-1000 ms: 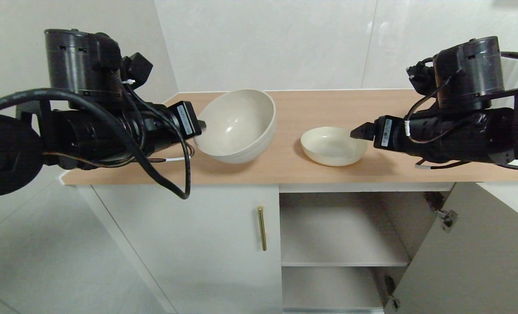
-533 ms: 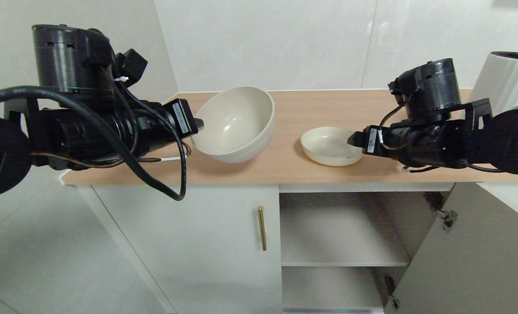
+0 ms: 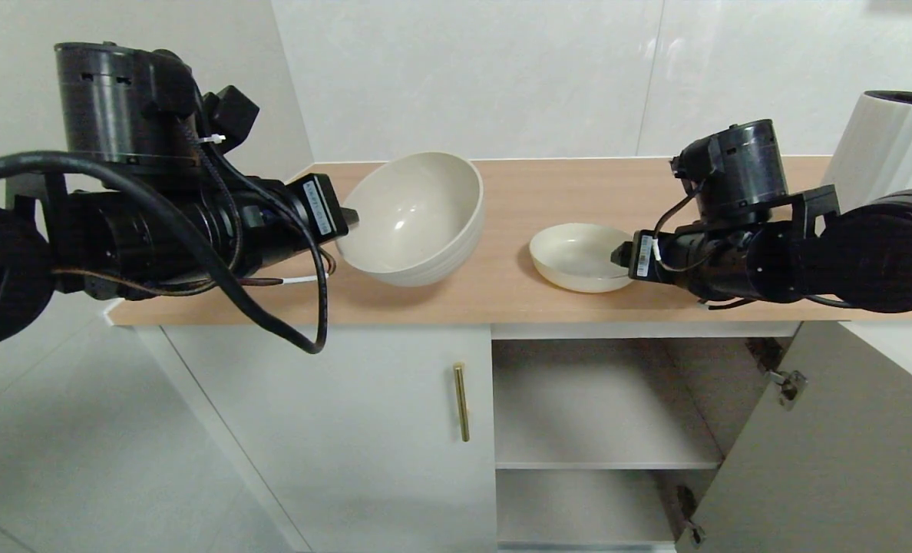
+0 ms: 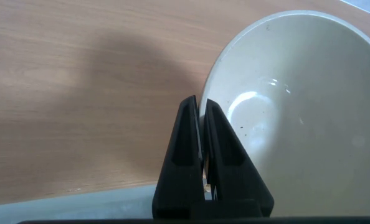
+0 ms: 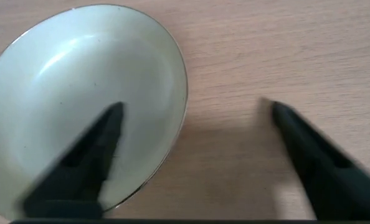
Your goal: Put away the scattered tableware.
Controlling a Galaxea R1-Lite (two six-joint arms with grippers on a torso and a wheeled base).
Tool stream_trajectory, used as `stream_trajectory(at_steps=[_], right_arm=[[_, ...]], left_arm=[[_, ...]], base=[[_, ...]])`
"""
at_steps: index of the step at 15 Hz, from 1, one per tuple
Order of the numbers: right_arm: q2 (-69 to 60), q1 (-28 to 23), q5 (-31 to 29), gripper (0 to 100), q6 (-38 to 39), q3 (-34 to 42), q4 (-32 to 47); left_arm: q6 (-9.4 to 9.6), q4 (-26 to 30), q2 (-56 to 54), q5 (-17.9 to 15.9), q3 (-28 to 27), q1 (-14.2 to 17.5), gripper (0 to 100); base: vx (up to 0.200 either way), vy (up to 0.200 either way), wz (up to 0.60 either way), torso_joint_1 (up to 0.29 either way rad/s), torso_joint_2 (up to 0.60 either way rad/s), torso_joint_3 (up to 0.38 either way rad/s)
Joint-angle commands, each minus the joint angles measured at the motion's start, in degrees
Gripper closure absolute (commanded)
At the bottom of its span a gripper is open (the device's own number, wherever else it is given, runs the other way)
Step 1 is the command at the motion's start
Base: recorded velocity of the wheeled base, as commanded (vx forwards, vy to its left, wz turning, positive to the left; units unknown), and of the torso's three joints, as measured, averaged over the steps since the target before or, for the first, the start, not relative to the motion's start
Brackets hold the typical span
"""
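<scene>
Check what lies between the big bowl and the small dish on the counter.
Nothing: in the head view, only bare counter separates the big bowl from the small dish.

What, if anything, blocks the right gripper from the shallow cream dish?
Nothing visible. The open right gripper straddles the shallow cream dish at its rim: one finger above the dish, the other above the wooden counter.

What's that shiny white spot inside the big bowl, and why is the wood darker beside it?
Left wrist view: the spot is glare on the glossy inside of the large bowl; the darker wood is a shadow on the countertop beside it. Head view: the same glare, with shadow under the bowl.
</scene>
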Motion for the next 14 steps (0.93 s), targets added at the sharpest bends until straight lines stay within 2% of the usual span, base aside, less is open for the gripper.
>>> stream_trajectory(at_steps=[1, 9, 10, 14], right_arm=[[0.0, 0.1, 0.1, 100, 0.0, 0.0, 0.0], [-3.4, 0.1, 0.5, 100, 0.5, 0.5, 0.1], [-4.3, 0.1, 1.1, 100, 0.6, 0.9, 0.5], [-14.5, 0.1, 10.1, 100, 0.7, 8.7, 0.4]], left_arm=[[-0.03, 0.0, 0.0, 0.0, 0.0, 0.0, 100], [-0.21, -0.1, -2.3, -0.6, 1.8, 0.0, 100], [-0.21, -0.1, -4.2, -2.1, 2.9, 0.0, 100], [0.05, 0.0, -15.0, -13.0, 10.8, 0.0, 100]], base=[[0.0, 0.0, 0.0, 0.0, 0.0, 0.0], [0.0, 0.0, 0.0, 0.0, 0.0, 0.0], [0.0, 0.0, 0.0, 0.0, 0.0, 0.0], [0.0, 0.0, 0.0, 0.0, 0.0, 0.0]])
